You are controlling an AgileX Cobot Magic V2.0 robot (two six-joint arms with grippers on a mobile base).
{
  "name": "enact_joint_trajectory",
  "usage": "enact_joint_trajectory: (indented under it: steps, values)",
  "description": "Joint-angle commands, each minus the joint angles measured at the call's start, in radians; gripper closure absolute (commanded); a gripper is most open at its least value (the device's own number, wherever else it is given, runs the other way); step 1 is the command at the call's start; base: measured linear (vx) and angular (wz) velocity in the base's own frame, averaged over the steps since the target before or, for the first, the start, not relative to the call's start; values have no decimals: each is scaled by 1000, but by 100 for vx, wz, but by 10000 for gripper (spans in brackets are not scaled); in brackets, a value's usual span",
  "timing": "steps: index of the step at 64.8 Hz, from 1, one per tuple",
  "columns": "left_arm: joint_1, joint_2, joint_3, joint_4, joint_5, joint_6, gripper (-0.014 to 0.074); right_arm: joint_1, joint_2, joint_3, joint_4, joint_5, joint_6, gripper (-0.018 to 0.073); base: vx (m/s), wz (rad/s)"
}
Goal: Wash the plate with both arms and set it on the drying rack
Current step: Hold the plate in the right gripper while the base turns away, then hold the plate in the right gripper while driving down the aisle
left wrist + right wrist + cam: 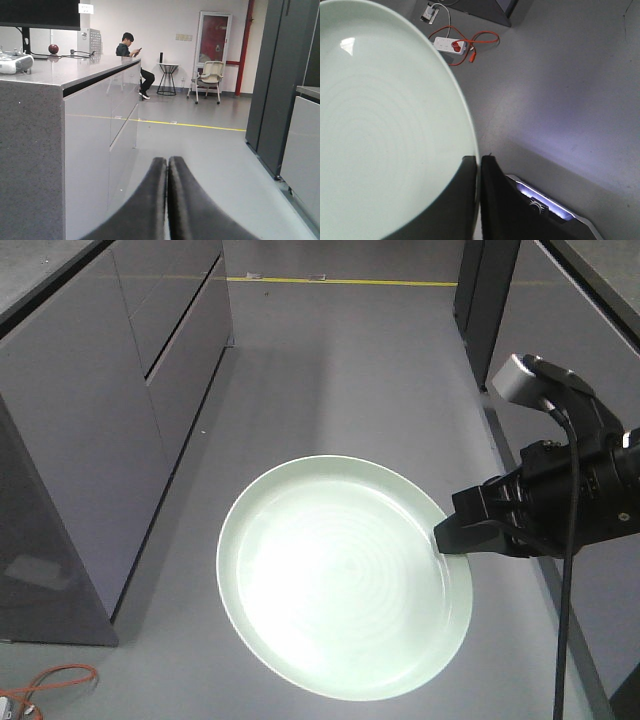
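Observation:
The pale mint-green plate (340,575) hangs in the air above the grey floor, its face turned toward the front camera. My right gripper (446,537) is shut on the plate's right rim, a black cable trailing from the arm. In the right wrist view the plate (385,120) fills the left half, with its rim pinched between the two black fingers of the right gripper (479,165). My left gripper (167,165) is shut with nothing between its fingers, pointing out over the floor. The drying rack is out of view.
A grey cabinet block (90,410) stands at the left, dark cabinets (490,290) at the right. A white power strip with orange cable (451,45) lies on the floor. A seated person (131,55), a small table (167,77) and a chair (210,80) are far off.

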Motion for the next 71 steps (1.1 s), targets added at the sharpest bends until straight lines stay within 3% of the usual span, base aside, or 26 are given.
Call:
enact_joint_trajectory:
  steps: [1, 71]
  values:
    - [-7, -15, -26, -8, -76, -9, 603, -1, -27, -22, 49, -27, -7, 568, 16, 2]
    - [-7, -15, -26, -8, -76, -9, 603, -1, -27, -22, 49, -27, -7, 568, 17, 3]
